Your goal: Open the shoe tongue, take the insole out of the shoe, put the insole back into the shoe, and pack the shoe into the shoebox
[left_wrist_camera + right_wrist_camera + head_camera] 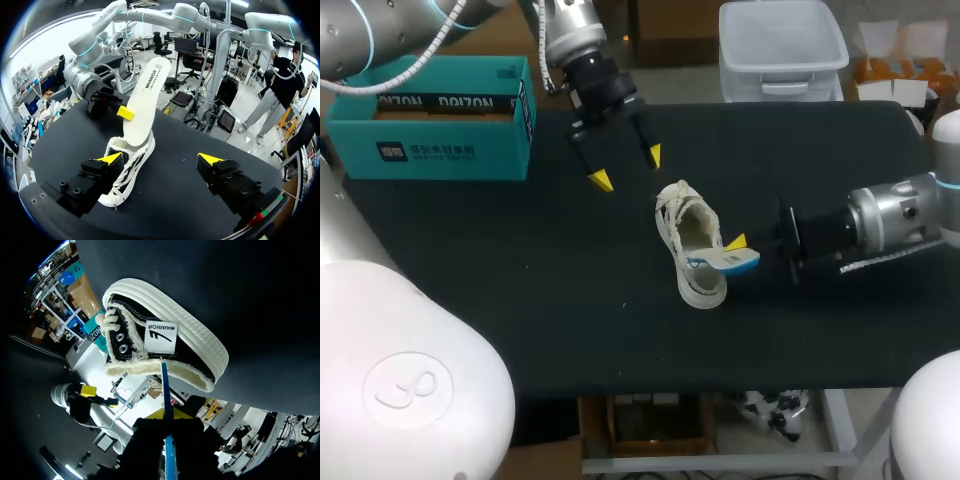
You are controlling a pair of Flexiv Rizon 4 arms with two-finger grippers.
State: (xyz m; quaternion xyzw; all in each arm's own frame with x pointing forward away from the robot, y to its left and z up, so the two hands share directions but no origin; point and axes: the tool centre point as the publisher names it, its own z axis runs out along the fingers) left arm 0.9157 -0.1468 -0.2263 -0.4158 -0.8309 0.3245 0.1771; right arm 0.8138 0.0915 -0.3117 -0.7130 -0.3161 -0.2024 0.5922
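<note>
L gripper (pixel 160 167) is nearest the lens in the L wrist view: fingers released and spread wide, nothing held. The shoe (pixel 125 172) sits beside one finger; contact can't be confirmed. Head view puts the shoe at frame centre on the table (pixel 520 300), with L gripper just up-left of it and apart. The insole (pixel 142 102) stands steeply out of the shoe opening, lower end inside, upper end free. R gripper (pixel 740 250) is clenched on the insole part-way up; in the R wrist view the insole runs edge-on between its fingers. Step in hand, by judgement: insole transfer at the opening; extraction vs. re-insertion can't be told. Procedure: keep a firm pinch, move along the insole's long axis and avoid side load, since the insole will likely flex. The shoe looks unrestrained, so it may lift or drag; bring L gripper in to pin it. Pose: R arm (pixel 900 215) enters from the right edge, wrist approx. horizontal, low, pointing at centre. L arm (pixel 575 40) enters from the top left, wrist angled down. The shoebox (pixel 430 150) is at upper left, well apart.
</note>
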